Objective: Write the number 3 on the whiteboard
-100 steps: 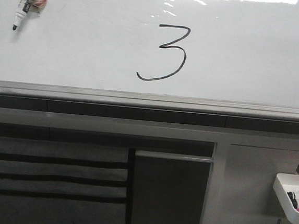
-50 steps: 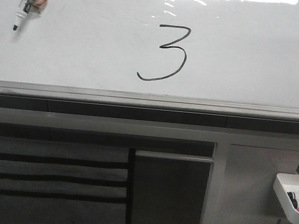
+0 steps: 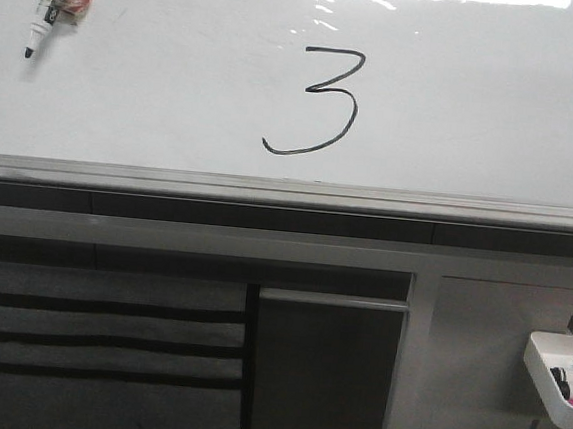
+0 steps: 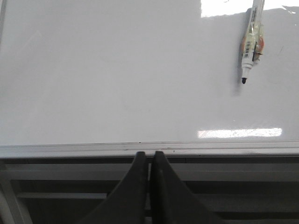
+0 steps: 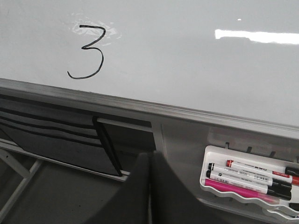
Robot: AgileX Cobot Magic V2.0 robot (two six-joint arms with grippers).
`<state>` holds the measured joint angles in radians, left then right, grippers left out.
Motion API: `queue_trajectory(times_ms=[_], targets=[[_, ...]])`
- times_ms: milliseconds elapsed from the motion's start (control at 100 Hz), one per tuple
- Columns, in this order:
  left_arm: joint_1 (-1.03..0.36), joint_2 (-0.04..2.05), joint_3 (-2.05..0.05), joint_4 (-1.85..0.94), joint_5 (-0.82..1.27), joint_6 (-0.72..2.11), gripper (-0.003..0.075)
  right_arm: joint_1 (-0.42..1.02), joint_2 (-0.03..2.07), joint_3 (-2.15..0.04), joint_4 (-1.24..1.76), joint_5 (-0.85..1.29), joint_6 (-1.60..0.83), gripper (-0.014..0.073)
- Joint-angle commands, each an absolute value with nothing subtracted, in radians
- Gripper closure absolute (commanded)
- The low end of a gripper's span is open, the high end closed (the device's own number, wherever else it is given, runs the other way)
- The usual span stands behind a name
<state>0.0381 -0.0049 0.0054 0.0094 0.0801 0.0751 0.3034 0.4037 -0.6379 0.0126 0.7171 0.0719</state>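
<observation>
Fingers of both the left gripper and the right gripper are pressing together, clenched on nothing. On the whiteboard, the number 3 is sitting upper centre of the front frame, bare board spreading around it above the grey edge rail.

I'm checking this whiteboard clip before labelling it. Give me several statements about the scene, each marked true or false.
1. A thin black hand-drawn number 3 is on the glossy white whiteboard. True.
2. The left gripper holds the marker. False: its fingers are shut on nothing; the black-tipped marker sits on the board.
3. The small white marker tray is empty. False: it holds markers.
4. The right gripper is shut. True.
</observation>
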Motion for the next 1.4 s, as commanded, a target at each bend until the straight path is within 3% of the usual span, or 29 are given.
queue_trajectory(times_ms=[0, 350, 620, 860, 1390], targets=[[0.04, -0.036, 0.009, 0.01, -0.006, 0.066, 0.0738, 0.299, 0.41, -0.661, 0.0, 0.647, 0.067, 0.0668], [0.04, -0.036, 0.009, 0.01, -0.006, 0.066, 0.0738, 0.266, 0.323, -0.559, 0.0, 0.577, 0.067, 0.0668], [0.04, -0.036, 0.009, 0.01, -0.006, 0.066, 0.0738, 0.086, 0.08, -0.188, 0.023, 0.184, 0.067, 0.0668], [0.04, -0.036, 0.009, 0.01, -0.006, 0.066, 0.0738, 0.027, -0.03, 0.043, 0.054, -0.024, 0.067, 0.0668], [0.04, -0.036, 0.009, 0.01, -0.006, 0.066, 0.0738, 0.017, -0.029, 0.038, 0.054, -0.014, 0.067, 0.0668]])
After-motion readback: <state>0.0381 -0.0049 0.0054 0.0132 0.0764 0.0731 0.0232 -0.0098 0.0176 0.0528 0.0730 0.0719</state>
